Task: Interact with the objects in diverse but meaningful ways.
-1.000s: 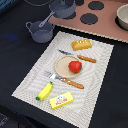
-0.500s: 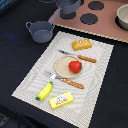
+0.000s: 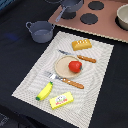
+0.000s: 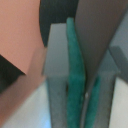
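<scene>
A grey-blue pot [image 3: 70,4] hangs at the far edge over the pink stove board [image 3: 100,22], its handle pointing toward the mat. In the wrist view my gripper [image 4: 86,75] has its green pads [image 4: 75,70] pressed on a thin dark grey part of that pot [image 4: 97,30]. The arm itself is out of the exterior view. A second grey-blue pot [image 3: 41,31] stands on the dark table. On the striped mat [image 3: 30,80] lie a red tomato [image 3: 75,66] on a beige plate [image 3: 62,66], a bread loaf [image 3: 82,44], a banana [image 3: 45,91] and a yellow box [image 3: 61,101].
A knife [image 3: 86,58] and a fork [image 3: 65,80] with orange handles flank the plate. A beige bowl [image 3: 122,16] sits at the stove board's right end, beside black burner discs [image 3: 89,18].
The held pot has shifted toward the exterior view's right and farther back over the stove board. Nothing on the mat has moved.
</scene>
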